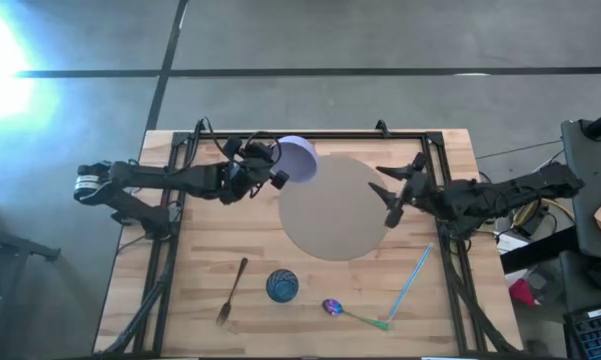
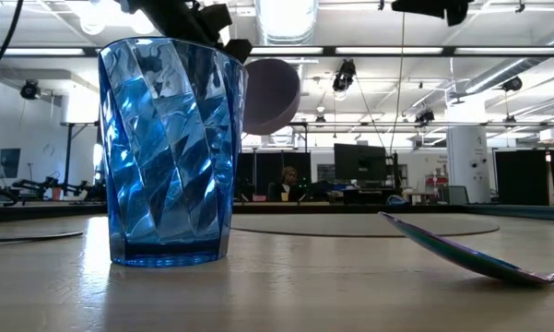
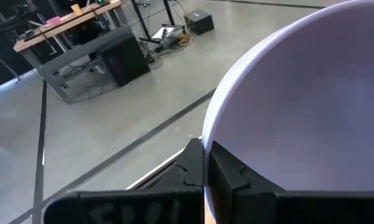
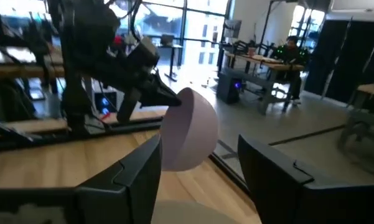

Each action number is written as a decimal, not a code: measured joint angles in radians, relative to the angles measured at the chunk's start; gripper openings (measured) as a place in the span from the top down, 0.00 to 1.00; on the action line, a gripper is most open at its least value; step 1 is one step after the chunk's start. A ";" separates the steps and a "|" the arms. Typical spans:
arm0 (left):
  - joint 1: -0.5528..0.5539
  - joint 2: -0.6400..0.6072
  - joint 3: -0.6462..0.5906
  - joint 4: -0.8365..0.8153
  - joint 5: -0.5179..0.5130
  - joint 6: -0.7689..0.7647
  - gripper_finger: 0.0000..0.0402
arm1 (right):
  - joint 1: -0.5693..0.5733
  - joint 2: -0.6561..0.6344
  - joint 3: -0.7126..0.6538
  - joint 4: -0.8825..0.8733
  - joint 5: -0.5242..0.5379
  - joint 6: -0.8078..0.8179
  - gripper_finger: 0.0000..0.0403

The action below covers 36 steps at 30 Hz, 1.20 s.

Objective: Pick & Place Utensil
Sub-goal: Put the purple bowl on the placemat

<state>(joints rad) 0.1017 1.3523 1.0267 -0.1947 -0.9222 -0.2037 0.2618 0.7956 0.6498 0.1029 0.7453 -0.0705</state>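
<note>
A pale lavender bowl (image 1: 300, 158) hangs in the air over the far-left edge of a round tan mat (image 1: 332, 215), held by my left gripper (image 1: 277, 172). It also shows in the low view (image 2: 271, 94) and the right wrist view (image 4: 190, 134). My right gripper (image 1: 393, 192) is open above the mat's right edge and touches nothing. On the near part of the table lie a dark fork (image 1: 232, 290), a spoon (image 1: 350, 314) with an iridescent bowl and green handle, and a pale blue stick (image 1: 411, 282). A blue tumbler (image 1: 282, 286) stands upright between them. My left gripper pinches the bowl's rim (image 3: 206, 138) between its two fingers, one finger (image 3: 191, 168) on one face of the wall and the other on the opposite face. It comes from the table's left. The bowl is lifted clear of the table and tilted on its side.
Black frame rails run along the table's left, right and far edges (image 1: 170, 215). The tumbler (image 2: 170, 152) fills the low view's left, with the spoon (image 2: 470, 254) to its right. A person sits at a desk far behind the table (image 2: 288, 182).
</note>
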 joint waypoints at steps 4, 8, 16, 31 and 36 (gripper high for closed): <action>0.000 0.004 0.000 -0.001 -0.029 0.010 1.00 | -0.002 0.092 0.041 0.001 0.019 -0.081 0.47; 0.000 0.004 0.000 0.001 -0.034 0.012 1.00 | -0.001 0.189 0.080 0.004 0.040 -0.132 0.47; -0.004 0.004 0.000 0.004 -0.045 0.027 1.00 | -0.001 0.394 0.170 0.007 0.179 -0.177 0.47; -0.005 0.004 -0.001 0.010 -0.069 0.046 1.00 | -0.099 0.723 0.432 0.004 0.286 -0.230 0.47; -0.005 0.004 -0.001 0.012 -0.074 0.053 1.00 | -0.141 0.784 0.494 -0.028 0.267 -0.238 0.47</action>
<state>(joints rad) 0.0967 1.3560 1.0260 -0.1829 -0.9958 -0.1505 0.1208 1.5795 1.1440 0.0751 1.0118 -0.3080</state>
